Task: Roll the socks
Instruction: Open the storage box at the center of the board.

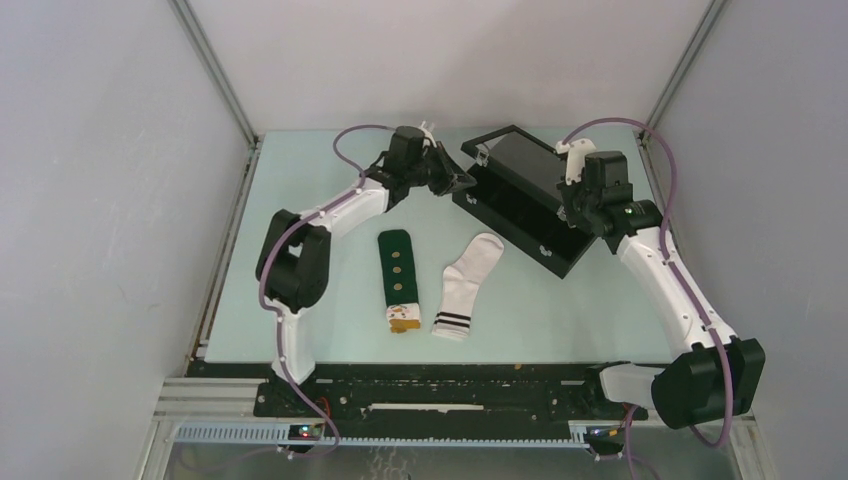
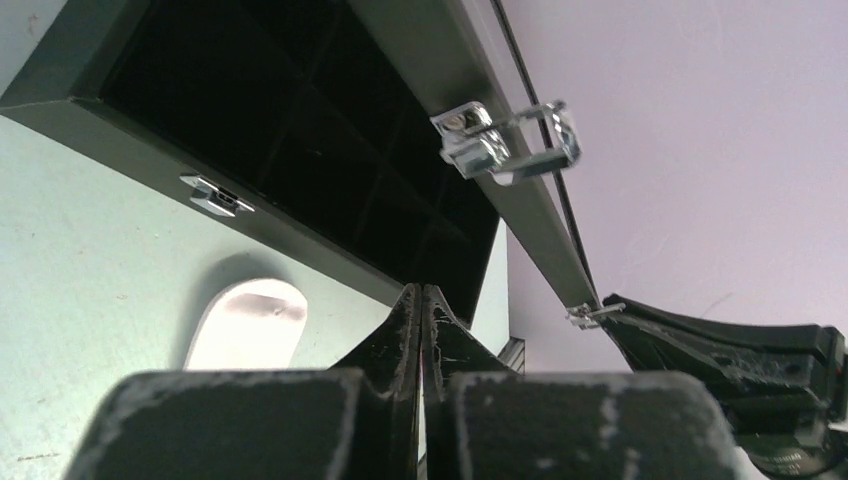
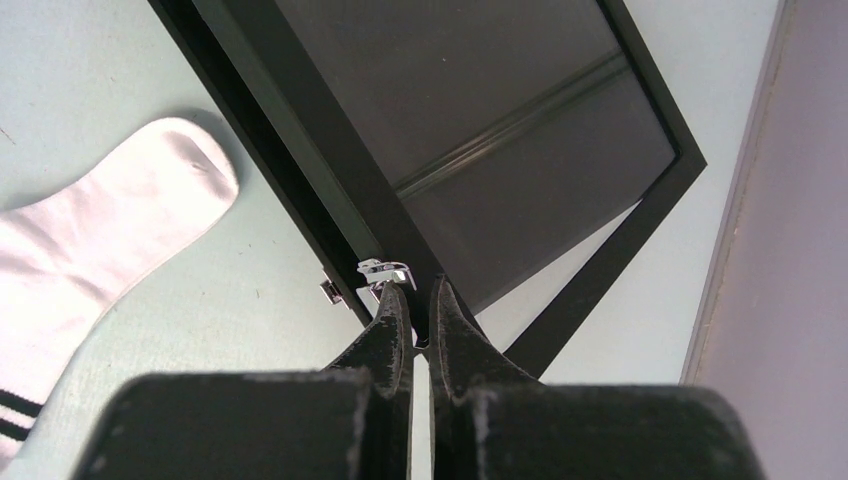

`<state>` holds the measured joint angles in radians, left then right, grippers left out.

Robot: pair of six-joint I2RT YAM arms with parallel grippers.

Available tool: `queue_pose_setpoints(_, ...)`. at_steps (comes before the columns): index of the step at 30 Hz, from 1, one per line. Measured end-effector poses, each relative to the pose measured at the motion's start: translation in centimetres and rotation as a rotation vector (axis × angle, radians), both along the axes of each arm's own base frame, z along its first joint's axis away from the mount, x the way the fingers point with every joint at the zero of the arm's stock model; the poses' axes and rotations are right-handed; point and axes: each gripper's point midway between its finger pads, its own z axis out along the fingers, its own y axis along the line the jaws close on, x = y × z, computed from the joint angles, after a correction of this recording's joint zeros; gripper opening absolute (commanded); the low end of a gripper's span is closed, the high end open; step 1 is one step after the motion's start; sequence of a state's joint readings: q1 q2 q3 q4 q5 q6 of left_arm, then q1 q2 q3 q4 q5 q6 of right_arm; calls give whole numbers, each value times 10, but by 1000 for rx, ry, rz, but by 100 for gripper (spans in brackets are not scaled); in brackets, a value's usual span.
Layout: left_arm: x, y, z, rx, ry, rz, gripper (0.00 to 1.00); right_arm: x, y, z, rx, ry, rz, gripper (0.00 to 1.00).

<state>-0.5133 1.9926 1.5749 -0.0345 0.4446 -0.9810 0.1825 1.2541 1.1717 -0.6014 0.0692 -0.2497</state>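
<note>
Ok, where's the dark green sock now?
Top view: the dark green sock lies flat mid-table, just left of the white striped sock, nearer the arm bases than the black box.

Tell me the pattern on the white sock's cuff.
Two black stripes on the white sock, clearest from the top external view.

The pale green worktop sits inside a three-sided booth. Plain white panels form the left wall, the back wall and the right wall. Two slanted metal posts mark the rear corners, where the panels meet. A black rail runs along the near edge of the worktop, with a slotted white cable duct just below it. The light is soft and even (the walls take on a faint lilac tint in the wrist views), casting only weak shadows.
</note>
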Motion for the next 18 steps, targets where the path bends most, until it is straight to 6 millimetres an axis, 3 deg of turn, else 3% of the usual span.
queue_pose_setpoints(5,15,-4,-11,2,22,38,0,0,0,0,15,0,-10,0)
queue_pose_setpoints(18,55,-21,-16,-33,39,107,0,-1,-1,2,22,-4,-15,0)
